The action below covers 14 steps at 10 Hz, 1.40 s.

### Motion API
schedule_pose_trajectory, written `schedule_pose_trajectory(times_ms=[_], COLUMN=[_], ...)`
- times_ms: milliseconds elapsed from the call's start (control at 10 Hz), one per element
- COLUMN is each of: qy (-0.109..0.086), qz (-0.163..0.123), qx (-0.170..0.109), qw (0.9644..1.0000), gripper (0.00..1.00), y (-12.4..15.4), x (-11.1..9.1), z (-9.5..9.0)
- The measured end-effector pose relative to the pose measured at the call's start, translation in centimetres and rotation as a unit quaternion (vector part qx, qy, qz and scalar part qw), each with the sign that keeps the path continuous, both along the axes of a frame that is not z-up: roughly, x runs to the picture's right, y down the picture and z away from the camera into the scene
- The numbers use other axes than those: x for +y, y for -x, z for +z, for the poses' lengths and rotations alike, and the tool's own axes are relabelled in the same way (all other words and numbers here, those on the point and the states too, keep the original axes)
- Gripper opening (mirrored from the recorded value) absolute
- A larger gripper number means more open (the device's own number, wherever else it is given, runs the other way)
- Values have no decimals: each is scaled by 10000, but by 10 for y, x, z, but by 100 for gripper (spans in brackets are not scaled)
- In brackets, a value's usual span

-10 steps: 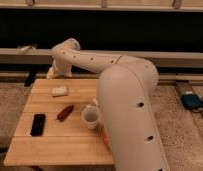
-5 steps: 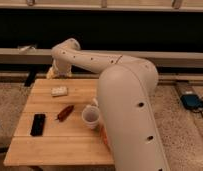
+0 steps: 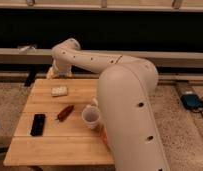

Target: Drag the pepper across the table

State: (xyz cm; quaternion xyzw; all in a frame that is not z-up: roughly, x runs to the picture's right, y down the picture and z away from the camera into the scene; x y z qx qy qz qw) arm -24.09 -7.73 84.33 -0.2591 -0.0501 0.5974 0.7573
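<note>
The robot's white arm (image 3: 126,105) fills the right of the camera view, rising from the lower right and stretching across the scene to a bent joint above the table's far left corner. From that joint the last link drops to the gripper (image 3: 55,74), which hangs at the far edge of the table (image 3: 60,147), close to its left corner. Most of the gripper is hidden behind the arm's own links; its jaws stand released, spread wide, and nothing shows between them. The pepper (image 3: 65,113), a slim dark red chili, lies on the pale wooden planks near the middle of the tabletop. It is tilted on a diagonal, one end toward the far right and the other toward the near left. It sits well apart from the gripper and nothing touches it. Between the pepper and the gripper, nearer the far edge, rests a small pale rectangular object (image 3: 59,91) whose kind is hard to make out. To the left of the pepper, close to the table's left edge, a flat black phone (image 3: 38,124) lies with its long side running toward the camera. Just to the right of the pepper stands a white cup (image 3: 91,116), upright, its open mouth visible, right beside the big forearm. A sliver of orange-red (image 3: 102,136) shows at the arm's edge below the cup, the rest hidden behind the arm. On the speckled floor (image 3: 12,97) at the far right lies a blue device (image 3: 192,101) with a dark cable.
</note>
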Motion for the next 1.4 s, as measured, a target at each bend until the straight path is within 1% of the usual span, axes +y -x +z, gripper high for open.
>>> schedule_pose_trajectory(times_ms=[500, 600, 700, 1100, 1200, 1400], qy=[1, 25, 61, 287, 384, 630], qz=[-14, -118, -228, -699, -791, -897], qx=[6, 44, 48, 83, 114, 221], qw=[10000, 9999, 9997, 9971, 9961, 9937], gripper=[80, 80, 80, 80, 80, 80], y=[0, 1, 7, 29, 31, 30], x=[-1, 0, 5, 39, 49, 73], z=[0, -2, -7, -43, -50, -54])
